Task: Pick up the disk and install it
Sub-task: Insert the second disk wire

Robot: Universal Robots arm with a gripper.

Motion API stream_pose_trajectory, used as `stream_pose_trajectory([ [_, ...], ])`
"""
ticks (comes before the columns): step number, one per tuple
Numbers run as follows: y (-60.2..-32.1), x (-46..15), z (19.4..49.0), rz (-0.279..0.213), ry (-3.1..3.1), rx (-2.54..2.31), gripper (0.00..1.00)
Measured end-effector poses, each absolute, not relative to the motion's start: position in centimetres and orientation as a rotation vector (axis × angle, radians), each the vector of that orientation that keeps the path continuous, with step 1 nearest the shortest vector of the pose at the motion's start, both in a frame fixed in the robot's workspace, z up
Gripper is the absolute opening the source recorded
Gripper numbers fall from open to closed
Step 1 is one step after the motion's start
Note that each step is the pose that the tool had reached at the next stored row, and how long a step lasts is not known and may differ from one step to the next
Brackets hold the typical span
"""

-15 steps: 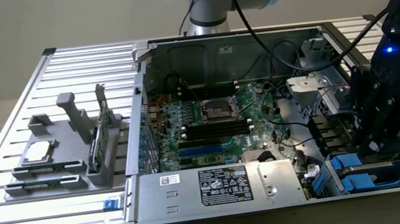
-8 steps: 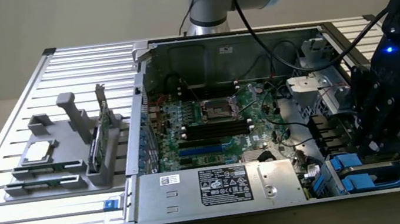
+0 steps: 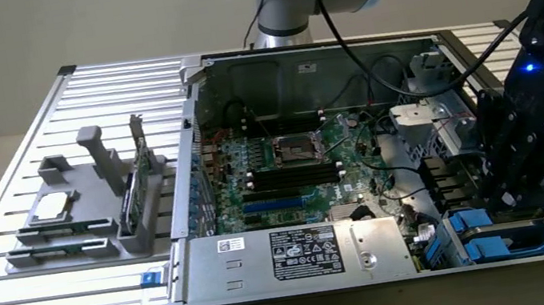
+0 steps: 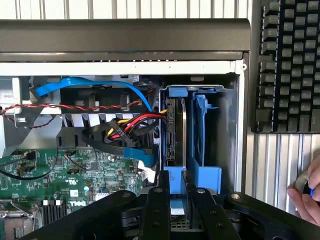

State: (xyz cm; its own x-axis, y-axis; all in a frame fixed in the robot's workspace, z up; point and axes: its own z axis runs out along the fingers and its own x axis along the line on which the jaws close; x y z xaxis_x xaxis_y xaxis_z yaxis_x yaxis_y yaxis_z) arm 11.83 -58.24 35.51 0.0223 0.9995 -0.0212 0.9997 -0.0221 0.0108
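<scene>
The disk (image 4: 176, 131) stands on edge in the blue drive cage (image 4: 210, 175) at the corner of the open computer case, its dark-and-silver side framed by blue rails. My gripper (image 4: 178, 186) reaches down onto its near end, with one black finger (image 4: 156, 200) on each side of the blue carrier, part open. In the exterior view the gripper (image 3: 521, 192) hangs over the blue bay (image 3: 474, 226) at the front of the exterior view's right, and the disk itself shows below the gripper's body.
Red, yellow, black and blue cables (image 4: 127, 125) crowd right beside the cage, over the green motherboard (image 3: 296, 165). A grey power supply (image 3: 298, 254) fills the case front. A grey tray with a CPU chip (image 3: 53, 205) and a green card (image 3: 138, 190) sits left. A keyboard (image 4: 290, 65) and a hand (image 4: 307, 197) lie outside the case.
</scene>
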Motion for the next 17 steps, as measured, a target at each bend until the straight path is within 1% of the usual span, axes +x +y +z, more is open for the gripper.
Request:
stream_pose_trajectory([
  [5,-57.4,11.8,35.7,-0.012,2.179,2.231,0.24],
  [11,-56.4,11.9,37.2,-0.024,2.173,2.227,0.24],
  [17,-55.8,12.4,37.4,-0.035,2.166,2.222,0.24],
])
